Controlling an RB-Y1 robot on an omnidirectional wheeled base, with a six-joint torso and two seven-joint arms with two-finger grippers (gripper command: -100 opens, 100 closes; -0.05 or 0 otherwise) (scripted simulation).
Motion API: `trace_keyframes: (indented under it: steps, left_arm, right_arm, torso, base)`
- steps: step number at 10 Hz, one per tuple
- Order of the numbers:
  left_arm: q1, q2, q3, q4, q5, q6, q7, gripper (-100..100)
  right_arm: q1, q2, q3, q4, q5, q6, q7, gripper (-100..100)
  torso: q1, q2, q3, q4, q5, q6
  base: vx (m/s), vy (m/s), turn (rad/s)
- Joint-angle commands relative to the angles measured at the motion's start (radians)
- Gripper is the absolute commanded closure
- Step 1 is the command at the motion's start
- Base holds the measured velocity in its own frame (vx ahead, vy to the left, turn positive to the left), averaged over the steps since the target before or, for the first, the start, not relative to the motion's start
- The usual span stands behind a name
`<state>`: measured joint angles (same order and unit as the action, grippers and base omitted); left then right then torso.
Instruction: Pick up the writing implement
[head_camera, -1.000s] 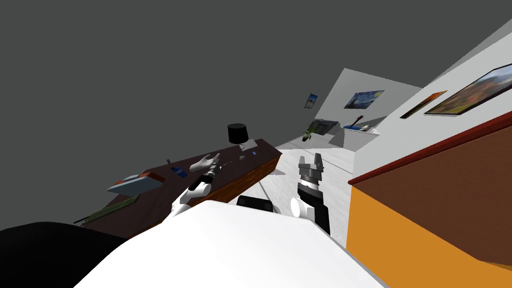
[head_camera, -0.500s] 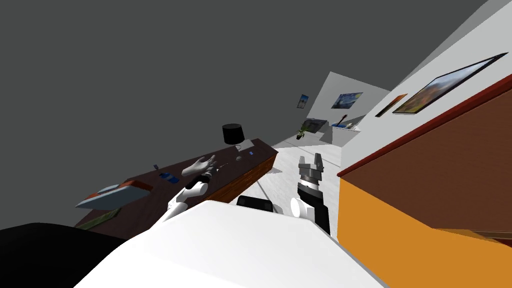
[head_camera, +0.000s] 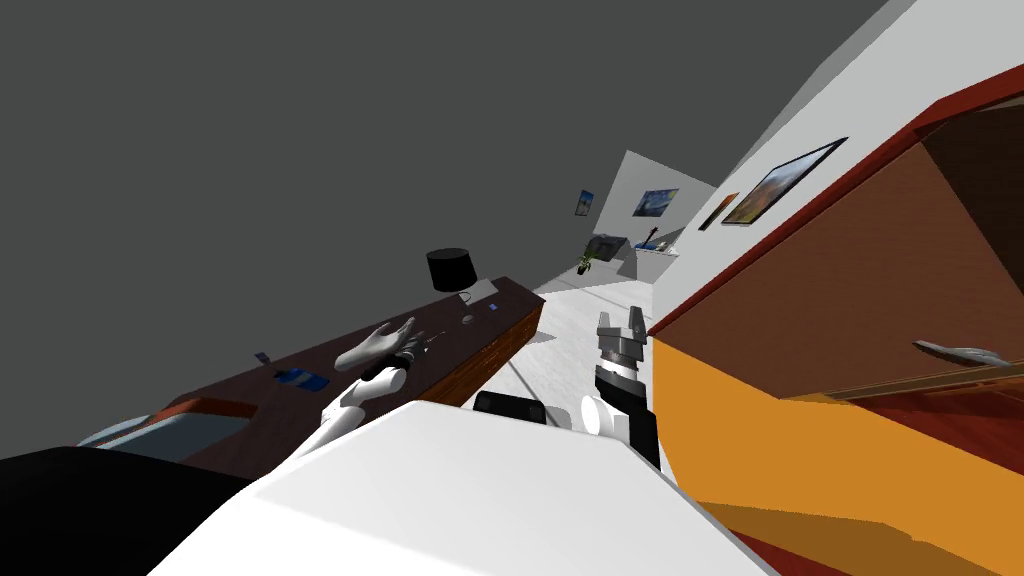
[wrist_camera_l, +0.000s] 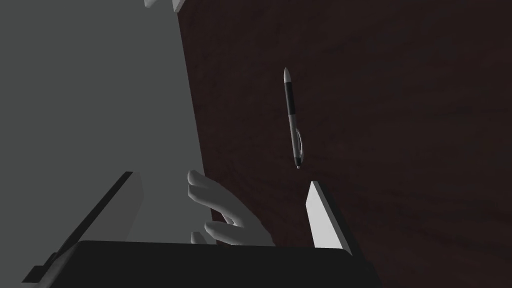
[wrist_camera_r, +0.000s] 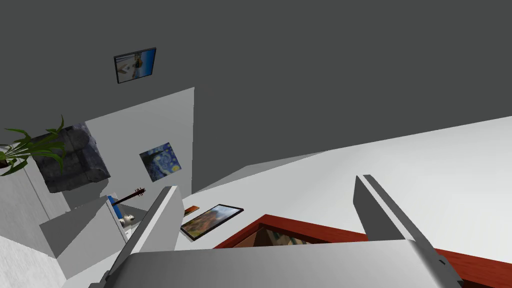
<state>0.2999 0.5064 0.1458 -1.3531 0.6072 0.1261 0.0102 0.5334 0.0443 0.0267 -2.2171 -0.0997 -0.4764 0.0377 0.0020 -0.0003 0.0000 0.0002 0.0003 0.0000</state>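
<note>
A slim grey pen (wrist_camera_l: 292, 120) with a black grip band, a pale tip and a clip lies flat on the dark brown surface (wrist_camera_l: 400, 150). It is near the wall-side edge, just beyond the left hand (wrist_camera_l: 220, 212), whose fingers stand wide. The right hand (wrist_camera_r: 270, 215), also wide, is off the surface's front edge.

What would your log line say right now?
left gripper open over desk | pen lying ahead, untouched | right gripper open, beside desk

This looks like a home, probably a living room opening onto a hallway. Framed paintings (head_camera: 781, 183) hang on the white walls, and a potted plant (head_camera: 585, 264) stands at the far end. A black-shaded lamp (head_camera: 450, 270) sits on a long dark wooden bench (head_camera: 490, 345).
</note>
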Motion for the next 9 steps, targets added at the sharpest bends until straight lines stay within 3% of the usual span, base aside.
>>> trace_keyframes:
  steps: [1,2,5,7,8,9]
  left_arm:
    - [-0.012,0.005,0.011,0.050,0.011,0.028,0.004,-100]
    - [-0.012,0.005,0.011,0.052,0.011,0.028,0.004,-100]
    - [-0.033,0.053,0.039,0.147,0.082,0.112,0.029,-100]
    - [-0.033,0.053,0.039,0.186,0.082,0.113,0.029,-100]
    - [-0.043,0.075,0.052,0.224,0.117,0.155,0.041,-100]
    - [-0.043,0.075,0.052,0.233,0.117,0.155,0.041,-100]
  right_arm:
    - [0.000,0.000,0.000,0.000,0.000,0.000,0.000,0]
    - [0.000,0.000,0.000,0.000,0.000,0.000,0.000,0]
    - [0.000,0.000,0.000,0.000,0.000,0.000,0.000,0]
    - [0.000,0.000,0.000,0.000,0.000,0.000,0.000,0]
    - [0.000,0.000,0.000,0.000,0.000,0.000,0.000,0]
    - [0.000,0.000,0.000,0.000,0.000,0.000,0.000,0]
  torso:
    - [0.000,0.000,0.000,0.000,0.000,0.000]
    - [0.000,0.000,0.000,0.000,0.000,-0.002]
    - [0.000,0.000,0.000,0.000,0.000,-0.001]
    - [0.001,0.000,0.000,0.000,0.000,-0.002]
    - [0.001,0.000,0.000,0.000,0.000,-0.002]
    - [0.000,-0.001,0.000,0.000,0.000,0.000]
  base:
    - [-0.001,0.017,-0.170]
    - [0.000,0.008,0.081]
    - [0.001,0.010,-0.298]
    - [0.001,0.017,-0.050]
    - [0.007,0.007,-0.315]
    - [0.004,0.020,-0.191]
